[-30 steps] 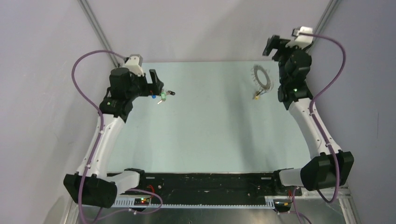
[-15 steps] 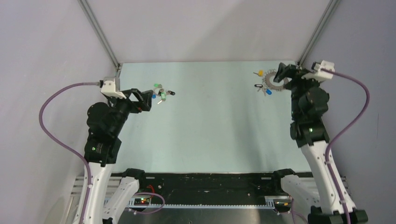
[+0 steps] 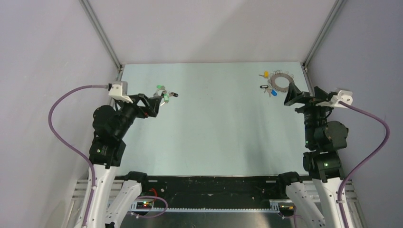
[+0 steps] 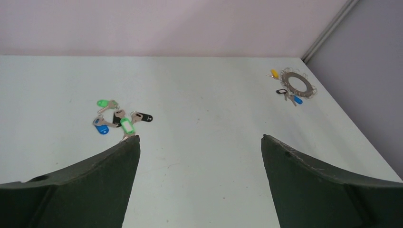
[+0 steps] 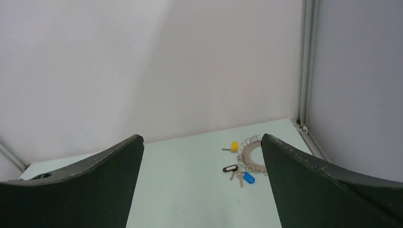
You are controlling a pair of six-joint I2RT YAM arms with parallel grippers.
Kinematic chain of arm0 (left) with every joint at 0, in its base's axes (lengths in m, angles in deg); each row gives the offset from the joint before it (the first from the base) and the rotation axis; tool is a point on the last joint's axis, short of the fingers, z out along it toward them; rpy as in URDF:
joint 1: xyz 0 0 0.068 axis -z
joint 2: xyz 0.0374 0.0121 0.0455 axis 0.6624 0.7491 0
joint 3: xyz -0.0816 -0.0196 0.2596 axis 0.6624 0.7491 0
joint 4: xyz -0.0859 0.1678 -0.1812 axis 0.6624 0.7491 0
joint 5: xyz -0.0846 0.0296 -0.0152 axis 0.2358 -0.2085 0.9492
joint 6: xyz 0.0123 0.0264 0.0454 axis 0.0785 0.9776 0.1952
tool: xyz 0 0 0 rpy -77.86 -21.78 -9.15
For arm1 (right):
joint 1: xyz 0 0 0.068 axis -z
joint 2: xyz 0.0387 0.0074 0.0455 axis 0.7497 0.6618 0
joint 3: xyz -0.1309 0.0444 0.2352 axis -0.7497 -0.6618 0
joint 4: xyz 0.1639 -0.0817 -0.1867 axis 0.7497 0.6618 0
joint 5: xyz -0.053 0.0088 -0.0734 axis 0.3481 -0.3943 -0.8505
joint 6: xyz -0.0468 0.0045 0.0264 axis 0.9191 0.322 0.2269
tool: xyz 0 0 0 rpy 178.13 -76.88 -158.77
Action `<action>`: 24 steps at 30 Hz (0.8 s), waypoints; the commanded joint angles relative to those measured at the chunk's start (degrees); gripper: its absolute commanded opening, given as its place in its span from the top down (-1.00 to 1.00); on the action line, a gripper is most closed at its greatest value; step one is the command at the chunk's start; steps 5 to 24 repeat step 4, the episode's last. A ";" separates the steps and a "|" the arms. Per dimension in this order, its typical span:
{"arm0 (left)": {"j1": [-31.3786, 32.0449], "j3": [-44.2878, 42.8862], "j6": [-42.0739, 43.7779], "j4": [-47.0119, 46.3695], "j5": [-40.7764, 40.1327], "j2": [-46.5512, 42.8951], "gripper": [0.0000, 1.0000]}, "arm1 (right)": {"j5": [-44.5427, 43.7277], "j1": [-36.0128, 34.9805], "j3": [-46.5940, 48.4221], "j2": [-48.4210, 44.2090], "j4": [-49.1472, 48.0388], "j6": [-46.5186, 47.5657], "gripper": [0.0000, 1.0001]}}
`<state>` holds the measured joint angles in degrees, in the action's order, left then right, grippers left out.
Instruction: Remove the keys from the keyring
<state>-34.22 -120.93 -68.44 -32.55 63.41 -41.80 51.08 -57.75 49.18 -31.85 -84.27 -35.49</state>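
Note:
The keyring, a flat grey disc fringed with wire loops, lies at the far right of the table. Three keys are at its rim: a yellow-tagged key, a black-tagged key and a blue-tagged key. Several loose keys with green, blue and black tags lie in a small heap at the far left, also in the left wrist view. My left gripper is open and empty, just near of that heap. My right gripper is open and empty, near of the ring.
The pale green table is boxed in by grey walls at the back and both sides. Metal corner posts stand at the back corners. The ring lies close to the right wall.
The ring went from tilted beside the right arm to lying flat on the table. Both arms have drawn back toward the near edge and now stand open.

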 commanded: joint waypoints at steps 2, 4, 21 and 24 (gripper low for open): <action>-0.10 -0.52 -0.66 -2.54 4.61 0.31 -0.99 | 3.50 0.16 -0.25 -1.42 3.08 0.84 -0.99; -0.02 -0.50 -0.97 -2.52 3.23 -0.08 -0.99 | 3.38 0.15 -0.26 -1.44 3.24 0.58 -0.99; -0.02 -0.50 -0.97 -2.52 3.23 -0.08 -0.99 | 3.38 0.15 -0.26 -1.44 3.24 0.58 -0.99; -0.02 -0.50 -0.97 -2.52 3.23 -0.08 -0.99 | 3.38 0.15 -0.26 -1.44 3.24 0.58 -0.99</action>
